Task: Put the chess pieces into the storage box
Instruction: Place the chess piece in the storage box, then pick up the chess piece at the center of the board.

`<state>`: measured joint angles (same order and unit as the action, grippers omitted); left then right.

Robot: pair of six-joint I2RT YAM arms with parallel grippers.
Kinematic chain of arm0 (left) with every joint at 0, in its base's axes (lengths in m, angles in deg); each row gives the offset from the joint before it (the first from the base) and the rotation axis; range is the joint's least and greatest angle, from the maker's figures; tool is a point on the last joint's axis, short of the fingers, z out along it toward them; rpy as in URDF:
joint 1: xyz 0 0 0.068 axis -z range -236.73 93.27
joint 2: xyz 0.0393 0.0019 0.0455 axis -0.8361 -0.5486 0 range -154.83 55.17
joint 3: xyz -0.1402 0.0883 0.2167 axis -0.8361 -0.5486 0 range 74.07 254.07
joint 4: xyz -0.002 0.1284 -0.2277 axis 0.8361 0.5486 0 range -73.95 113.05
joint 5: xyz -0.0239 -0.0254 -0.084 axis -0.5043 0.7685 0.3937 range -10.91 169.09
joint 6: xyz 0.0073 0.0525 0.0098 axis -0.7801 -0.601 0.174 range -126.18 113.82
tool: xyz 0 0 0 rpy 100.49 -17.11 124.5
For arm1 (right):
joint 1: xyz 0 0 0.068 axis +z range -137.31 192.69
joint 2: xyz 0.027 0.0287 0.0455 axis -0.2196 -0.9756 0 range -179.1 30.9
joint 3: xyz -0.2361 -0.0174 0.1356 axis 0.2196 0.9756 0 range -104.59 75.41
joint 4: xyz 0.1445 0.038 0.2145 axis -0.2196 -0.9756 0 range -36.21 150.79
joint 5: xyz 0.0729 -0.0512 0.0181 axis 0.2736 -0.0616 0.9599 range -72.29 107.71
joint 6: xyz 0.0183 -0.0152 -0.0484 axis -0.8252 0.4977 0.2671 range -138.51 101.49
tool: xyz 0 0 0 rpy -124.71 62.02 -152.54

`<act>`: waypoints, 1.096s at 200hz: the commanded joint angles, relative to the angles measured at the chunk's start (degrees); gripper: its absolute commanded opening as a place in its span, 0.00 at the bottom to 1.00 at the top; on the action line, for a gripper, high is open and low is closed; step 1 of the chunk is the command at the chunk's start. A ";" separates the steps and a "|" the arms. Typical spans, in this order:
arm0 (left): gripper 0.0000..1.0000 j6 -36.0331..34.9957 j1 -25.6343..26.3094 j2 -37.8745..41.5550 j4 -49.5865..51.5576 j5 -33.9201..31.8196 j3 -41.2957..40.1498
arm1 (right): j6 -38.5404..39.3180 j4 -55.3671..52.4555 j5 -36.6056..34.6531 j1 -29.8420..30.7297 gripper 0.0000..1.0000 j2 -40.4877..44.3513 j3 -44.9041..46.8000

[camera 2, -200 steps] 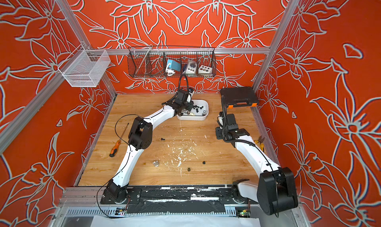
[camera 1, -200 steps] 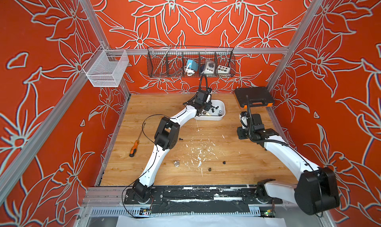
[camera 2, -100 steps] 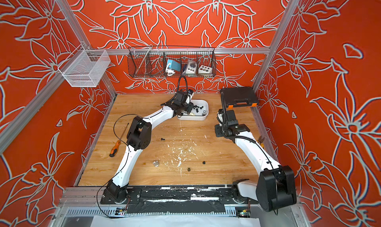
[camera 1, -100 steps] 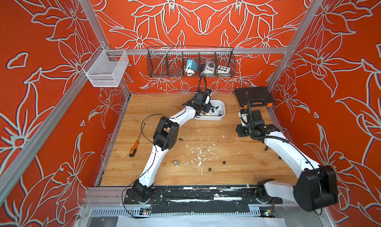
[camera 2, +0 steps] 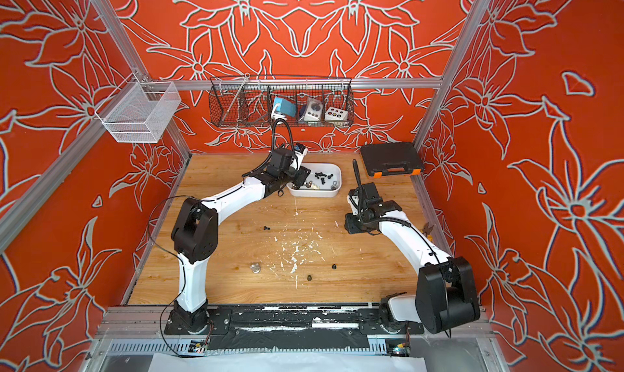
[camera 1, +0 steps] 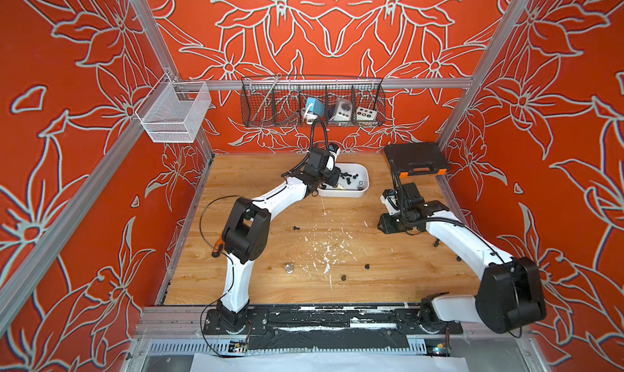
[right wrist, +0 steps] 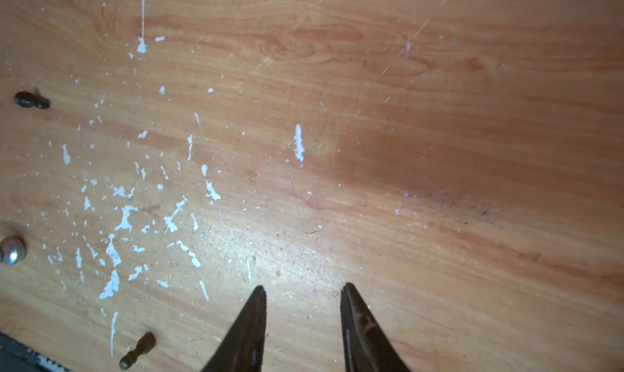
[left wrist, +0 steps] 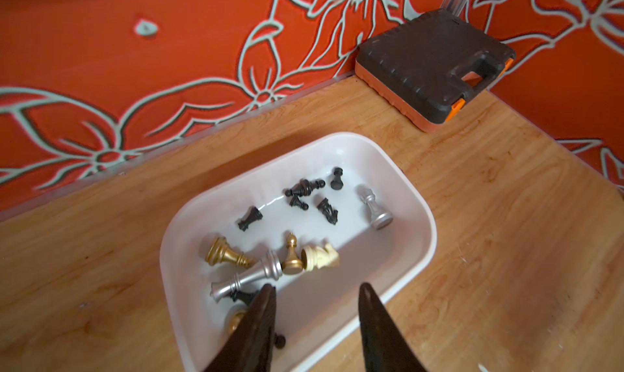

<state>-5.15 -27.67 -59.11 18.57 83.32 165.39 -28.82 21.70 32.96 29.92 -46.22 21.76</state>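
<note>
My left end effector (left wrist: 315, 294) hangs with its fingers spread and nothing between them, above the end of the box (left wrist: 341, 138) nearest that arm. Under it lie the chess pieces (left wrist: 250, 275) already stowed: gold, silver, one cream and a scatter of small black ones, nearly all tipped over on the box floor. I read this as the close of a drop-off, with the load in and the fingers empty. My right end effector (right wrist: 303, 294) is likewise spread and empty, over bare bench (right wrist: 405, 117) apart from the box, off the short end opposite the left arm. The job looks only partly done: in both top views a silver piece (camera 1: 288, 268) and a few small black pieces (camera 1: 367, 267) lie out on the bench, well away from the box on the side toward the arm bases. Next I would lift the left arm clear of the box rim without nudging it, then send whichever arm sits closer down to a stray. The black ones are tiny, so I would want the fingertips straddling one squarely, right down at the wood, and a slow close. The silver one looks rounded and may roll.
</note>
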 commanded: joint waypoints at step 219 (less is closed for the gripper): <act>0.42 11.16 -0.36 25.75 -9.75 1.12 -35.94 | -4.46 -8.95 -0.24 19.25 0.29 -7.62 2.15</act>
<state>4.65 -27.82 -35.77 10.77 83.87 130.40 -32.01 14.84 35.60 47.73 -52.36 23.03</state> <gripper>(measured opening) 0.423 0.295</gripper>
